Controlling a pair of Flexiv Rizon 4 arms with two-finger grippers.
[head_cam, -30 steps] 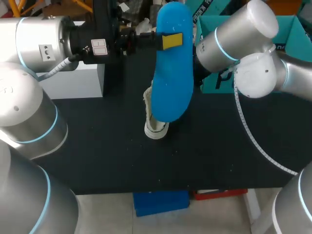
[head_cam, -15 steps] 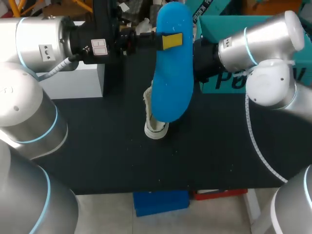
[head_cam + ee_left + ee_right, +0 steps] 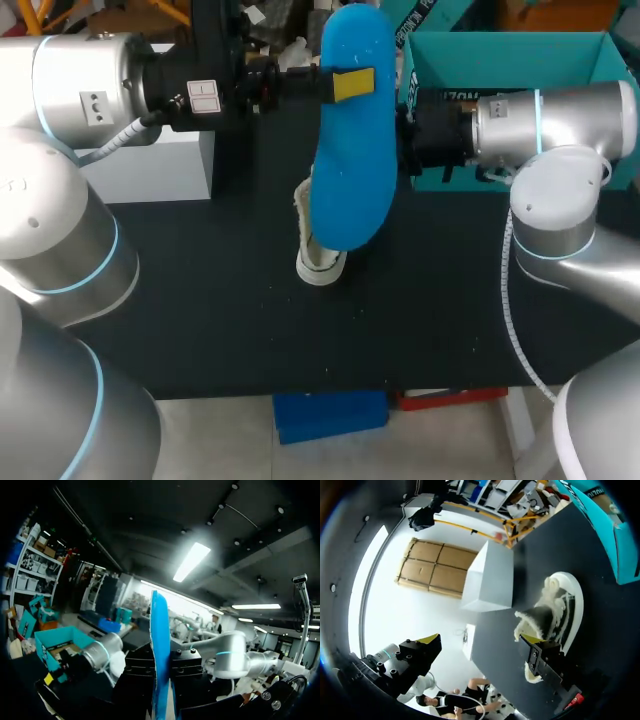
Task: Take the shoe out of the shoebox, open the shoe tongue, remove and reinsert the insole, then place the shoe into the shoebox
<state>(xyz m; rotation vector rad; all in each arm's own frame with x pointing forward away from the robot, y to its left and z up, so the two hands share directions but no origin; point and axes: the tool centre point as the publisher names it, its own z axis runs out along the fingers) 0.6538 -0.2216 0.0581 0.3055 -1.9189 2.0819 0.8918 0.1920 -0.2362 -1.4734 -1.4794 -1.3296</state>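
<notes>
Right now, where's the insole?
Head view, centre: the blue insole hangs in the left gripper, above the shoe, left of the teal shoebox.

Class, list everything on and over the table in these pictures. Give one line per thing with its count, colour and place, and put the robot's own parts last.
insole: one, blue, held up over the middle of the table, above the shoe.
shoe: one, white, on the table, partly hidden under the insole in the head view.
shoebox: one, teal, open, at the table's far right.
box: one, white, at the table's far left.
table: one, black top.
left tool: one, yellow tips, shut on the insole.
right tool: one, yellow tips, open and holding nothing, well below the insole.
</notes>
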